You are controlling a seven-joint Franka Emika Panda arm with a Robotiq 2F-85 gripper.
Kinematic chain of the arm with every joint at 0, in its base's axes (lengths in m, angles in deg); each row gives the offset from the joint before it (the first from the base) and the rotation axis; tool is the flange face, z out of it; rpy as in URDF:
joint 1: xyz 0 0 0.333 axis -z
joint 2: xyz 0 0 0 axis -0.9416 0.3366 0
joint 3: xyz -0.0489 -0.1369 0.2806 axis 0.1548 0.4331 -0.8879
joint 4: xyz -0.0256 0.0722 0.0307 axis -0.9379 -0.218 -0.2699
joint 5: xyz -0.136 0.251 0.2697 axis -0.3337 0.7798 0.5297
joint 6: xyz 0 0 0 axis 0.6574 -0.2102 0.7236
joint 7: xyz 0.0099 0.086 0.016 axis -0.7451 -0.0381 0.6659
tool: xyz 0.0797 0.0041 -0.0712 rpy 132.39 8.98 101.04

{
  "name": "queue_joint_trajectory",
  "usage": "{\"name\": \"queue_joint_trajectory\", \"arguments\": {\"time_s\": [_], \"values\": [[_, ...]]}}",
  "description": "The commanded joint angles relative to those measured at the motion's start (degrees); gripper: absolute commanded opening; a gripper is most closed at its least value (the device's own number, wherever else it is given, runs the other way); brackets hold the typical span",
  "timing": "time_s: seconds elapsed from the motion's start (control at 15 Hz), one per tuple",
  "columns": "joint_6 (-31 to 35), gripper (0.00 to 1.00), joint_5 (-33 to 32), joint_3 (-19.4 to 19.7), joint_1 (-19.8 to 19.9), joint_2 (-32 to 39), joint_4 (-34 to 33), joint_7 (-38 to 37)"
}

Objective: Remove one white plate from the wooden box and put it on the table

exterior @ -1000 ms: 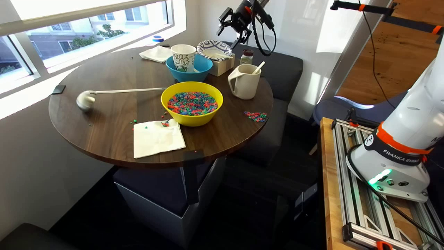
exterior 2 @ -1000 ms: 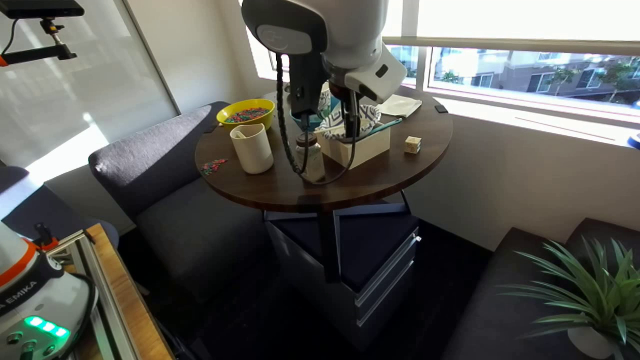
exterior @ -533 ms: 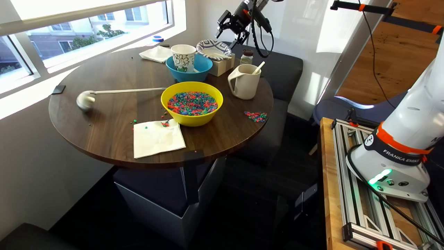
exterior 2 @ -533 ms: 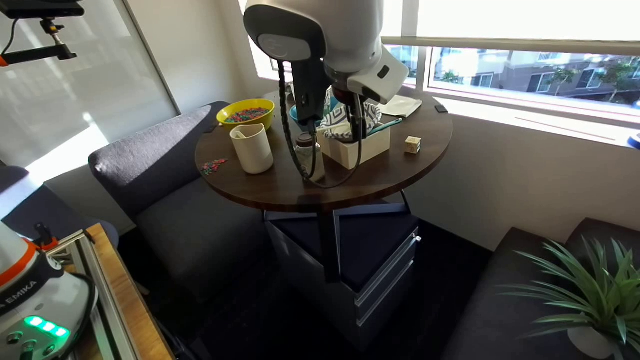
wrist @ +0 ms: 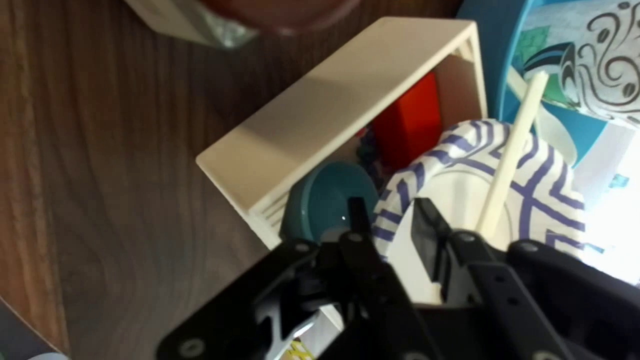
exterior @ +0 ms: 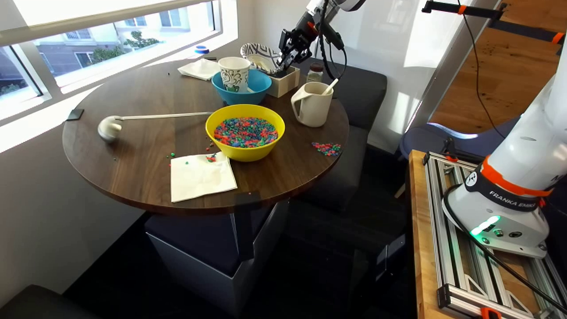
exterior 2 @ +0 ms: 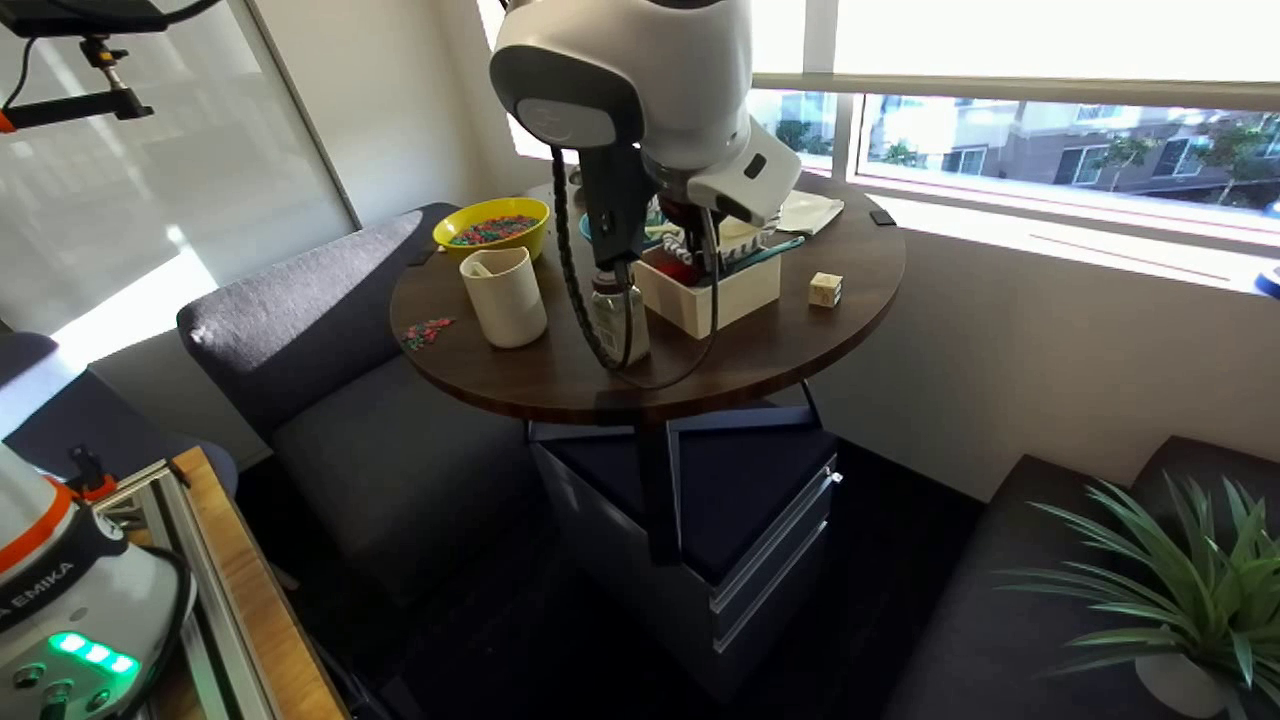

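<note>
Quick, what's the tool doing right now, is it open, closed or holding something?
Tool: open, jaws apart, with the striped rim of the white plate showing between them; whether they touch it, I can't tell.

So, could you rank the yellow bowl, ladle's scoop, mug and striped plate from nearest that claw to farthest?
As an exterior view shows it:
1. Striped plate: tilted, right at the claw.
2. Mug: below the claw, to the right.
3. Yellow bowl: farther down, left of the mug.
4. Ladle's scoop: at the far left.
</note>
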Motion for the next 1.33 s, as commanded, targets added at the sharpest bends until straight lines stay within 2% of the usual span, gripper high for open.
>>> {"name": "queue_joint_trajectory", "arguments": {"time_s": [0.0, 0.07, 0.2, 0.33, 0.53, 0.73, 0.87, 1.0, 1.27], "values": [[5.1, 0.02, -0.3, -0.2, -0.7, 0.3, 0.9, 0.9], [6.5, 0.0, -0.1, -0.4, -0.9, 0.3, 1.1, 0.8], [8.4, 0.03, -0.3, -0.6, -1.1, 0.1, 1.4, 0.4], [9.7, 0.02, -0.6, -0.7, -1.3, 0.0, 1.4, -0.2], [4.2, 0.03, -5.9, 0.9, -1.1, 0.0, -1.2, -6.0], [-4.9, 0.03, -20.1, 3.4, -1.7, 1.5, -6.3, -15.7], [-13.5, 0.03, -26.3, 3.2, -1.2, 2.5, -11.1, -20.0], [-23.3, 0.03, -29.5, 2.5, -1.3, 3.4, -16.1, -23.4], [-41.6, 0.03, -31.0, 0.9, -2.4, 6.6, -26.4, -28.9]]}}
